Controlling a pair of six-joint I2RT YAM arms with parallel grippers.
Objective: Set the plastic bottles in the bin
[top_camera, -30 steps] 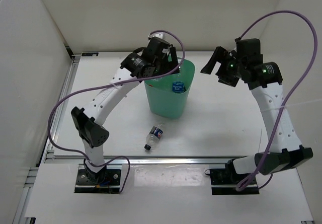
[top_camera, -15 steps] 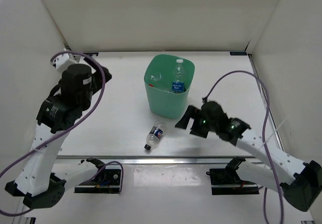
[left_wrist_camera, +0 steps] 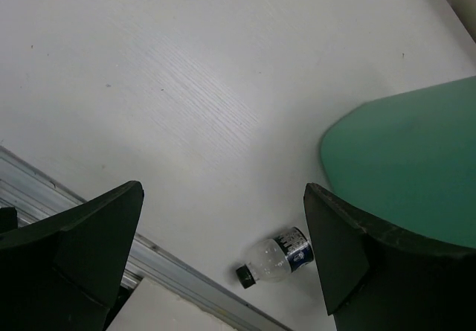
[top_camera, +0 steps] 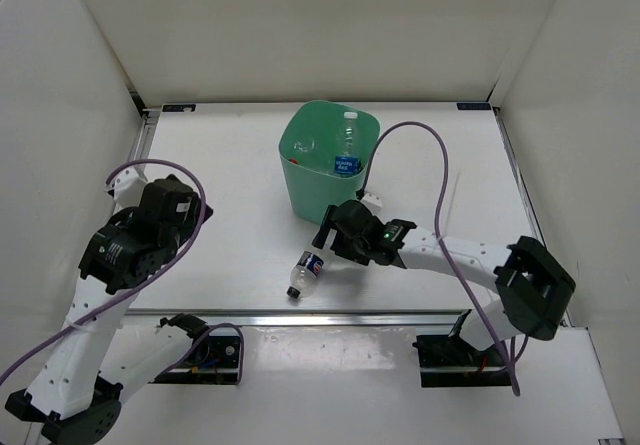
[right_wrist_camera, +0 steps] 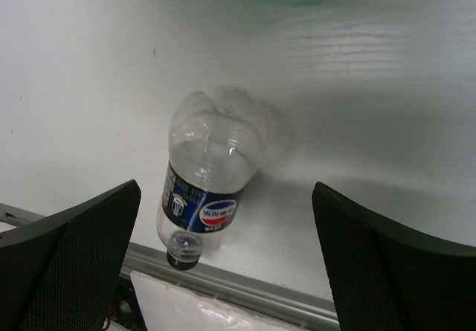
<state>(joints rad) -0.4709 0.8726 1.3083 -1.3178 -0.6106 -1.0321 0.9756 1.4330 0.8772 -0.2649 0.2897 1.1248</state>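
On the top camera I have the tall mint-green plastic bin (top_camera: 318,197) upright in the upper middle of the frame, on the white table (top_camera: 220,155). A clear plastic bottle with a blue label and white cap (top_camera: 347,151) stands inside it, towards the right of the opening. A second clear bottle (top_camera: 304,147) shows at the left of the opening; I cannot make out its label or cap.

A small clear bottle with a dark blue label and black cap (top_camera: 306,272) lies on its side on the table, just below the bin at the centre of the frame. Its cap points lower left, towards the aluminium rail (top_camera: 400,315).

My right gripper (top_camera: 328,241) sits low, just up and right of that lying bottle, between it and the foot of the bin. Its jaws are spread wide and grasp nothing. On the right wrist camera the black fingers (right_wrist_camera: 74,256) fill the lower corners, and the bottle lies in the middle of the frame, apart from both.

My left gripper (left_wrist_camera: 223,193) is released too, jaws wide, holding nothing. Its wrist camera looks down on bare table, with the bin at the right edge of the frame and the lying bottle at bottom centre. On the top camera the left arm is at the left of the frame, well apart from the bin.
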